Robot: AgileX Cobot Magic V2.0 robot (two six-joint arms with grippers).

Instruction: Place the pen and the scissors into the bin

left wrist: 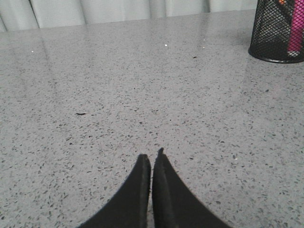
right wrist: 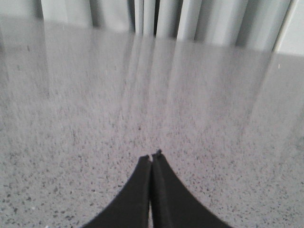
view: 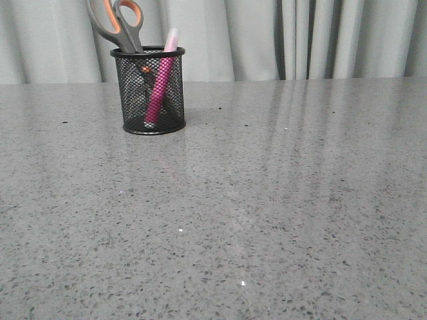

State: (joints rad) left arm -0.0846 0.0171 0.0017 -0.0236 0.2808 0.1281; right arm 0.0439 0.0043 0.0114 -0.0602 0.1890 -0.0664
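Note:
The black wire-mesh bin [view: 130, 93] stands upright at the back left of the grey speckled table. The scissors [view: 115, 23] stand in it, blades down, grey handles with orange linings sticking out above the rim. The magenta pen [view: 160, 87] leans inside the bin, its pale cap above the rim. In the left wrist view the bin [left wrist: 270, 33] shows with the pen [left wrist: 297, 28] inside. My left gripper [left wrist: 152, 156] is shut and empty, low over bare table, well apart from the bin. My right gripper [right wrist: 151, 156] is shut and empty over bare table. Neither arm shows in the front view.
Pale grey curtains [view: 300, 40] hang behind the table's far edge. The table [view: 267, 200] is bare grey speckled stone around the bin and under both grippers.

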